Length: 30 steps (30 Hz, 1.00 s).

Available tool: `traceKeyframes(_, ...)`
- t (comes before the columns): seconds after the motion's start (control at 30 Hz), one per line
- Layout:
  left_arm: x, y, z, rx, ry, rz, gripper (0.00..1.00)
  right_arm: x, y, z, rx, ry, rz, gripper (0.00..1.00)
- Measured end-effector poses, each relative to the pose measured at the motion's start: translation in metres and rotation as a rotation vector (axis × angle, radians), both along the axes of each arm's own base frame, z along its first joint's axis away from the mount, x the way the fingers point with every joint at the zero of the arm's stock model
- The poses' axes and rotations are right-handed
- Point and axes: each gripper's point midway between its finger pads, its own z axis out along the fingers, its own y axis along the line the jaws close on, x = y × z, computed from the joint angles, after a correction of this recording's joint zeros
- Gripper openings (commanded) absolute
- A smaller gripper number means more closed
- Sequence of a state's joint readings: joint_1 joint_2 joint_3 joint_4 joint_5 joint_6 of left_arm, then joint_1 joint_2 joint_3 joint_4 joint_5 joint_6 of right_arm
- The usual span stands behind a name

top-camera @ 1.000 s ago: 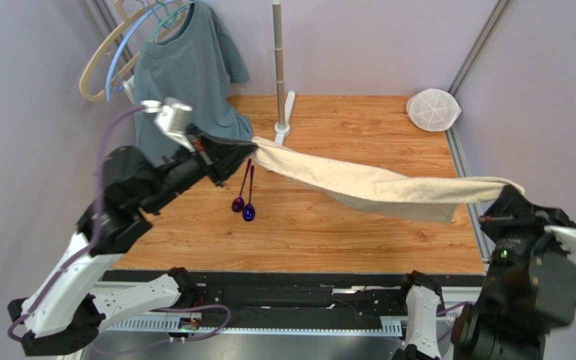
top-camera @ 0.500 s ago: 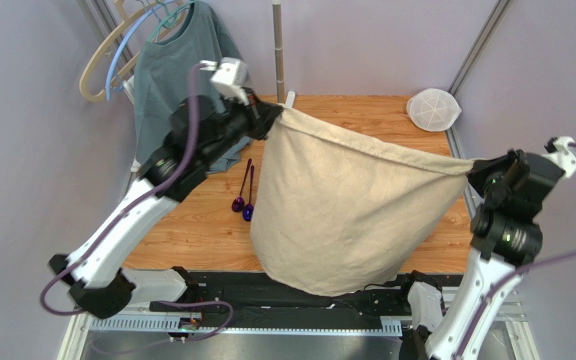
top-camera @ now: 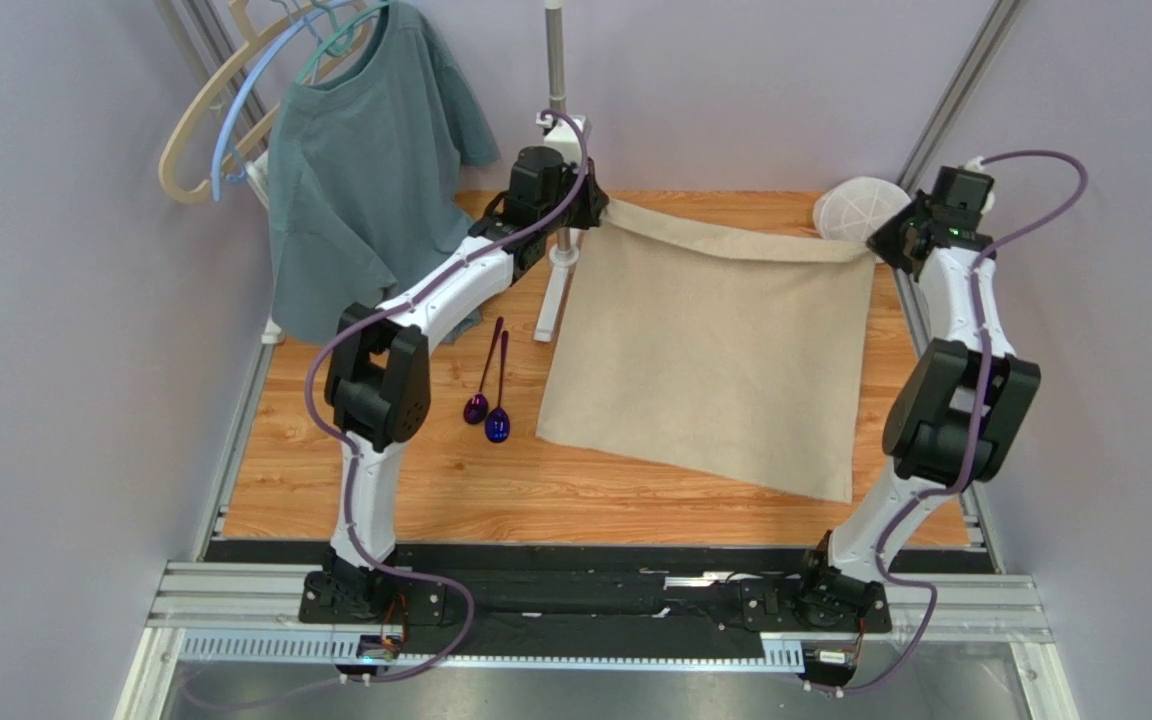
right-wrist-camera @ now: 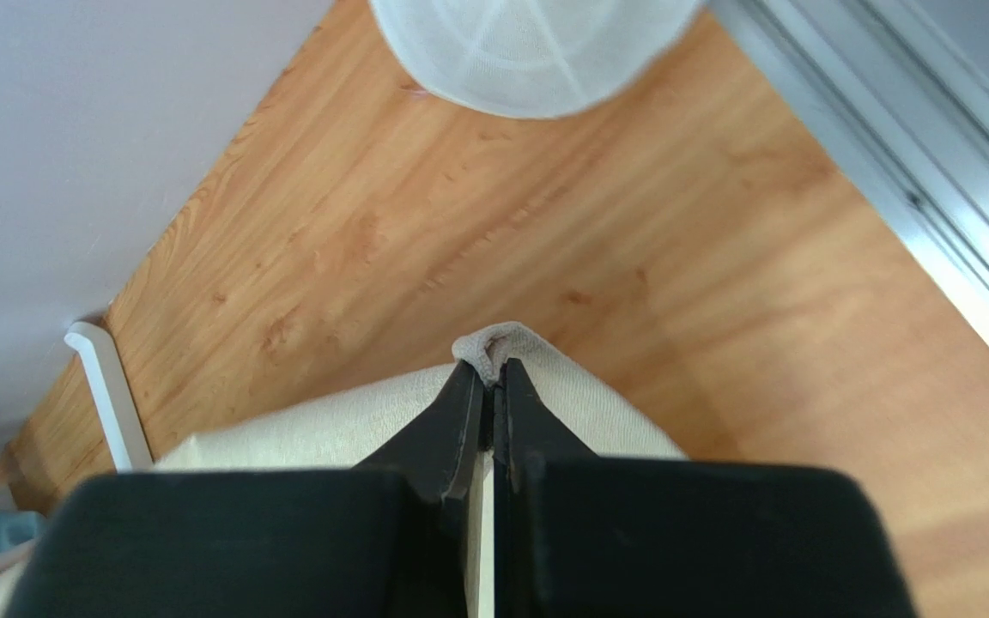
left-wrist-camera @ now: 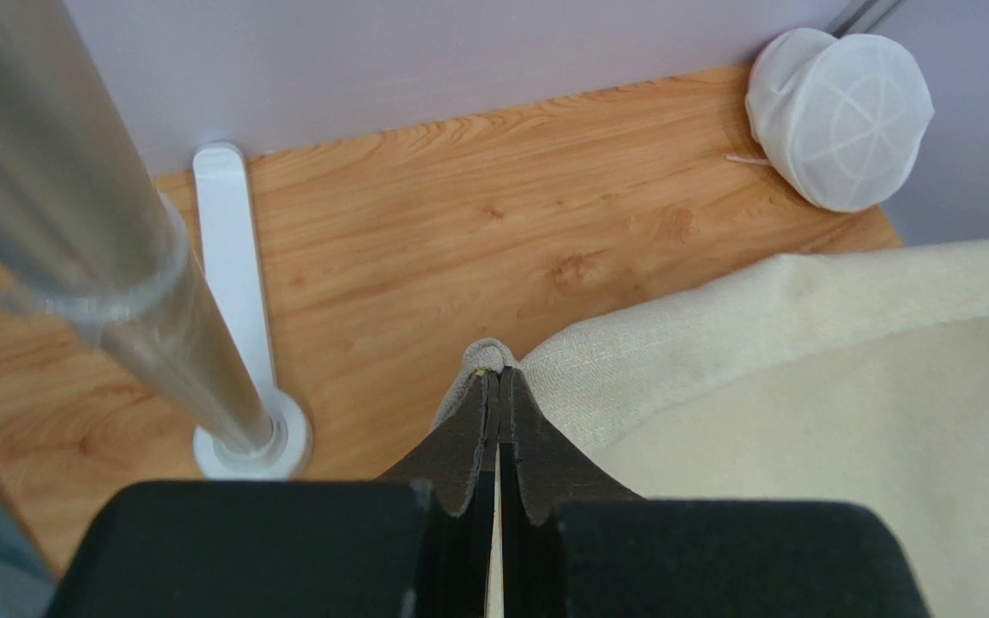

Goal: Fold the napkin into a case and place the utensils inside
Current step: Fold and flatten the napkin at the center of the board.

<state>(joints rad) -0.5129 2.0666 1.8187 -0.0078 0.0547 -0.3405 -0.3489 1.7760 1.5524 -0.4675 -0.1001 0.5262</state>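
The beige napkin (top-camera: 710, 353) hangs spread out as a flat square over the table, its lower edge near the table's front. My left gripper (top-camera: 597, 207) is shut on its far left corner (left-wrist-camera: 493, 354), close to the metal pole. Over at the far right, my right gripper (top-camera: 880, 248) is shut on the other far corner (right-wrist-camera: 493, 348). Two utensils, spoons with purple bowls (top-camera: 486, 413) and dark handles, lie side by side on the wood left of the napkin. No case is formed; the cloth is unfolded.
A metal pole (top-camera: 555, 105) on a white base (top-camera: 564, 263) stands at the back, just beside my left gripper. A grey-green T-shirt (top-camera: 364, 150) hangs on hangers at the back left. A white mesh disc (top-camera: 860, 210) lies at the back right corner.
Both arms swung from near the front to the table's far side, carrying the napkin. It went from a stretched band, to a hanging bag shape, to a flat spread square.
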Motion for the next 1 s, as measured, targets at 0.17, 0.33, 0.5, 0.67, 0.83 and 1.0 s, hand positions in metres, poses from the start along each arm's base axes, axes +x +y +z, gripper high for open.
traceKeyframes(0.17, 0.036, 0.002, -0.022, -0.05, -0.021, -0.018, 0.0, 0.04, 0.015, -0.021, 0.01, 0.001, 0.075, 0.0)
traceKeyframes(0.33, 0.042, -0.002, -0.03, -0.09, -0.028, -0.07, 0.0, 0.039, 0.015, -0.026, 0.0, 0.013, 0.096, 0.0)
traceKeyframes(0.5, 0.032, -0.007, -0.042, -0.12, 0.0, -0.116, 0.0, 0.024, 0.017, -0.037, -0.002, 0.073, 0.11, 0.0)
traceKeyframes(0.67, -0.001, 0.005, -0.098, -0.107, 0.172, -0.112, 0.0, 0.002, 0.022, -0.052, -0.001, 0.161, 0.131, 0.0)
traceKeyframes(0.83, -0.036, 0.022, -0.135, -0.06, 0.329, -0.085, 0.0, -0.021, 0.023, -0.07, -0.012, 0.249, 0.139, 0.0)
traceKeyframes(1.0, -0.053, 0.03, -0.135, -0.021, 0.41, -0.078, 0.0, -0.038, 0.022, -0.076, -0.034, 0.303, 0.143, 0.0)
